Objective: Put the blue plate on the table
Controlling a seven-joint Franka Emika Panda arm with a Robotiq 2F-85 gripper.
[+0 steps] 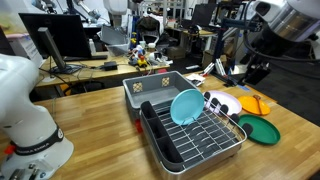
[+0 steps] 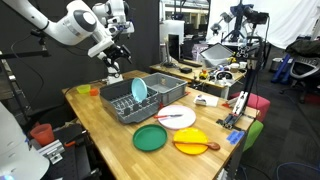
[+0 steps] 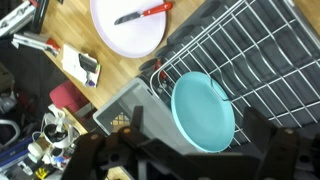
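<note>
A: Fingers [image 3: 135, 125], what state?
B: Spread wide with nothing between them. They hung in the air near the edge of the grey bin [image 2: 160, 82], touching nothing. In the wrist view they framed the blue plate [image 3: 203, 110] from above.

A: Where was the plate?
B: In the wire rack [image 1: 210, 135] beside that bin, stood on its rim between the wires. It was not on the surface [image 2: 100, 128].

A: Which step?
B: Approach, by the look of it. There was no contact and no grasp, so the whole task lay ahead.

A: What did the next move call for?
B: Probably a descent onto the upper rim, with the wrist turned so one finger went each side of the thin wall. Then a lift straight up clear of the wires before carrying it to bare wood. The white plate [image 2: 176, 116], green plate [image 2: 150, 139] and orange plate [image 2: 192, 142] crowded one end, so the free patch had to be picked.

A: How was the plate oriented?
B: It stood on edge and leaned a little, hollow face turned partly up toward the wrist camera. It was round, so it had no long axis. The axis through its face lay near level.
</note>
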